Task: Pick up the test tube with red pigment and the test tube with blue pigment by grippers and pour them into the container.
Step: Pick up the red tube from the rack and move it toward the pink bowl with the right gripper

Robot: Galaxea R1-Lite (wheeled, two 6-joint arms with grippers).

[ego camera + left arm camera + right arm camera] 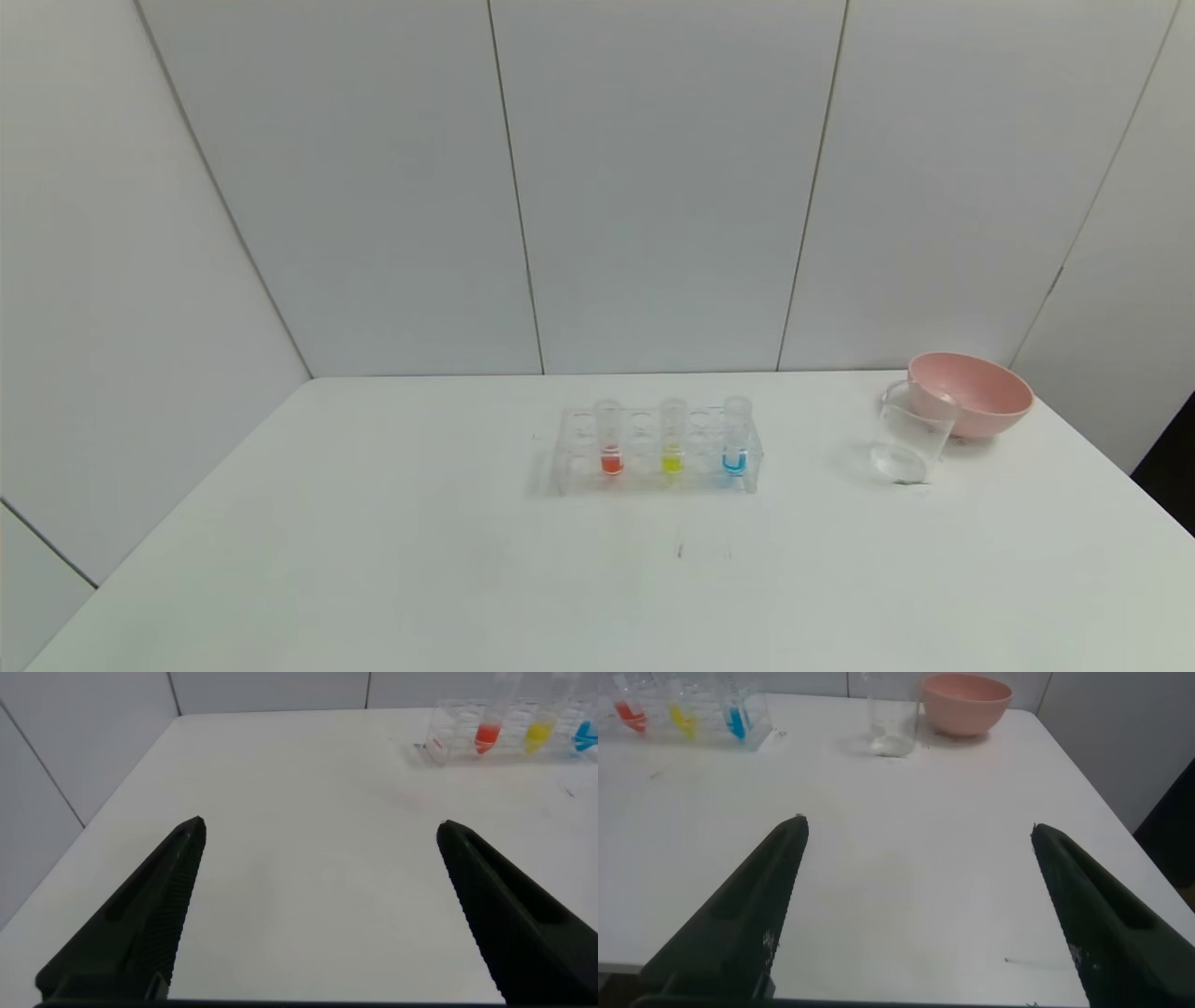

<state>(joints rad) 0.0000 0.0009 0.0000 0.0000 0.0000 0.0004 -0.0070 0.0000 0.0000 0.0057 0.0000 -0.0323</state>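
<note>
A clear rack (653, 450) stands in the middle of the white surface (373, 560). Three little tubes stand up straight in it. The test tube with red pigment (611, 437) is on the left in the head view, a yellow tube (672, 435) is in the middle, and the test tube with blue pigment (736, 435) is on the right. The container (910, 435), a clear glass cup, stands off to the right of the rack. A pink bowl (971, 392) sits just behind it.

I think the tubes are light, thin and smooth, so they could slip or crack if squeezed hard. The best place to hold one looks like the bare top part above the rack, well over the color. Each tube should stay upright until it is over the cup, or the color will spill.

The left hand (318, 840) is wide open, holds nothing, and hangs over bare surface, far from the rack. The right hand (917, 840) is wide open too, holds nothing and touches nothing. The cup and bowl are far ahead of it.
</note>
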